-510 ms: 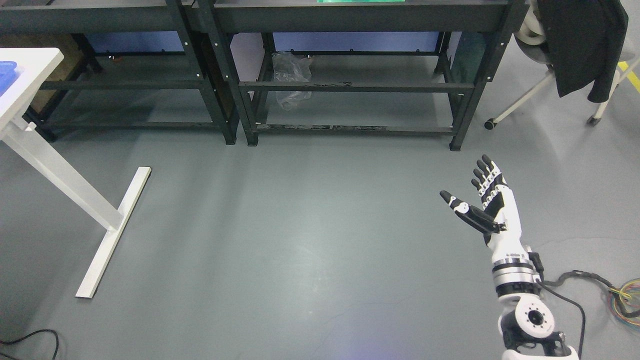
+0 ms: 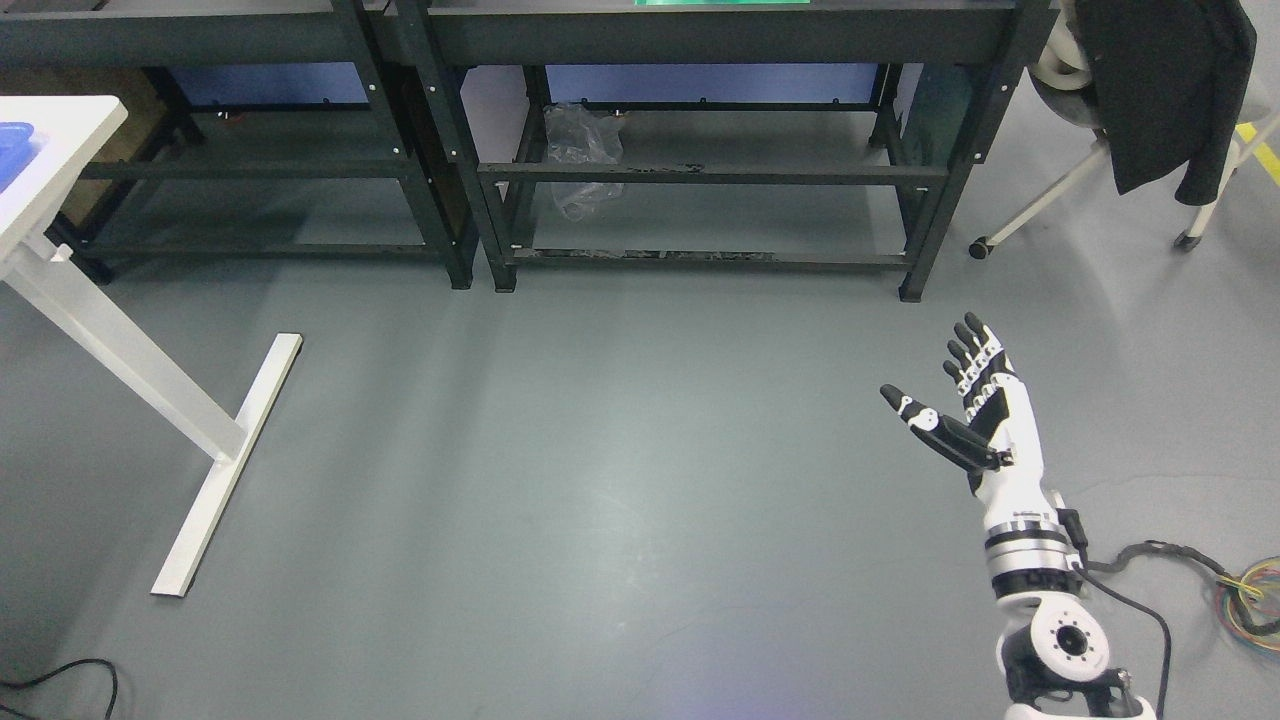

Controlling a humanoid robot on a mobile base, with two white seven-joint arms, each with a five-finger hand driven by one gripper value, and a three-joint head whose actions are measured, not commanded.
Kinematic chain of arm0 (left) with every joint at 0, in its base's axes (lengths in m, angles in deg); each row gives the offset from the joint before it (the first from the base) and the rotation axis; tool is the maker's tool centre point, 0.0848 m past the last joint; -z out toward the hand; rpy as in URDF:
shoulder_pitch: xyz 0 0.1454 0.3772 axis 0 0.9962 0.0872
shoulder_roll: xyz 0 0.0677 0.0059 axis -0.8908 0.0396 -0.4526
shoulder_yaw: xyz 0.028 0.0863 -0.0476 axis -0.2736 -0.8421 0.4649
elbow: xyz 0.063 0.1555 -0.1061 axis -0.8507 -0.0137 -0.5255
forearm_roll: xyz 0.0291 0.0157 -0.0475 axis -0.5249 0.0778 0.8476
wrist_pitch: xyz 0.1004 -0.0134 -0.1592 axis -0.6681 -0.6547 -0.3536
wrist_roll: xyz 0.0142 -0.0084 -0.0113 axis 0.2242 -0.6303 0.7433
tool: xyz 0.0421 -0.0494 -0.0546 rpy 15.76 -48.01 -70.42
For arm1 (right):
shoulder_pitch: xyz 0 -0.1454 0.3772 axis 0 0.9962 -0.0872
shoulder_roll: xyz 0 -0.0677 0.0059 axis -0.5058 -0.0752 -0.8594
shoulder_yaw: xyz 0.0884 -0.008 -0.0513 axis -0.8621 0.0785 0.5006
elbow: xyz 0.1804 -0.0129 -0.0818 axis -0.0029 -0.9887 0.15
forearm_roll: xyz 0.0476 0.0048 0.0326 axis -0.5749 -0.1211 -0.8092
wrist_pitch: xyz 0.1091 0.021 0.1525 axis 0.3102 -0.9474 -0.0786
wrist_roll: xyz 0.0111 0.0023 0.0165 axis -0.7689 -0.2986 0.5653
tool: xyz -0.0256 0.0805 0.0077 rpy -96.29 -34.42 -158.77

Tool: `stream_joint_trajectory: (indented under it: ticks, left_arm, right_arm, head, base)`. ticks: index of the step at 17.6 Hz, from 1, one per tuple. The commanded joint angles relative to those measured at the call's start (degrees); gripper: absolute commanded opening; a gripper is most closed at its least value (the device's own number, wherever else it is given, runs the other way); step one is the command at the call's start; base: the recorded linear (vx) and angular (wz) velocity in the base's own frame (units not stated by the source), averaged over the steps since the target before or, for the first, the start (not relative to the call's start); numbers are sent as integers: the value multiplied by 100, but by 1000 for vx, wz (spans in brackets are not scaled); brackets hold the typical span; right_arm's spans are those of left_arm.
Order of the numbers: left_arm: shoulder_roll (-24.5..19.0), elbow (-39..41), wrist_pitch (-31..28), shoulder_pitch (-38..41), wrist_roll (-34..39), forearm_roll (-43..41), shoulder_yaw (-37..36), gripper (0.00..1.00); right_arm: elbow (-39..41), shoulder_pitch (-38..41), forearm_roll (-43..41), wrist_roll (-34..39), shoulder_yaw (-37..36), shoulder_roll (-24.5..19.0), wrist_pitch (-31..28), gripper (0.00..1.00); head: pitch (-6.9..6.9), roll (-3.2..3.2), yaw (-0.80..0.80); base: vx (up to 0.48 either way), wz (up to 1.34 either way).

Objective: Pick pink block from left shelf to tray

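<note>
My right hand (image 2: 940, 385) hovers over the grey floor at the lower right, its black-and-white fingers (image 2: 972, 350) stretched out flat and its thumb spread apart, holding nothing. Its arm rises from the bottom right corner. No pink block shows anywhere in the head view. A sliver of a blue tray (image 2: 15, 140) sits on the white table (image 2: 60, 150) at the far left edge. Two black shelf racks, the left shelf (image 2: 220, 170) and a right one (image 2: 710, 175), stand across the back. My left arm does not appear.
A crumpled clear plastic bag (image 2: 582, 155) lies in the right rack. The white table's leg and foot (image 2: 225, 465) slant across the left floor. A chair with a black jacket (image 2: 1170, 90) stands at the upper right. Cables (image 2: 1245, 600) coil at the right edge.
My right hand and forearm have shifted very slightly; nothing else has moved.
</note>
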Motion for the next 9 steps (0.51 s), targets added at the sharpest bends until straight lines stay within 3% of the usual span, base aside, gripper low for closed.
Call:
stream_joint_trajectory:
  ticks: [1, 5, 9]
  left_arm:
    - [-100, 100, 2, -167, 4, 0, 0, 100]
    - [-100, 100, 2, -167, 4, 0, 0, 100]
    - [-100, 100, 2, -167, 4, 0, 0, 100]
  right_arm:
    - [-1, 28, -73, -3, -71, 100, 0, 100]
    - [26, 107, 337, -46, -18, 100, 473, 99]
    - [61, 107, 3329, -1090, 26, 100, 422, 94]
  head:
    - [0, 0, 0]
    - [0, 0, 0]
    - [0, 0, 0]
  base:
    - [0, 0]
    - [0, 0]
    - [27, 0]
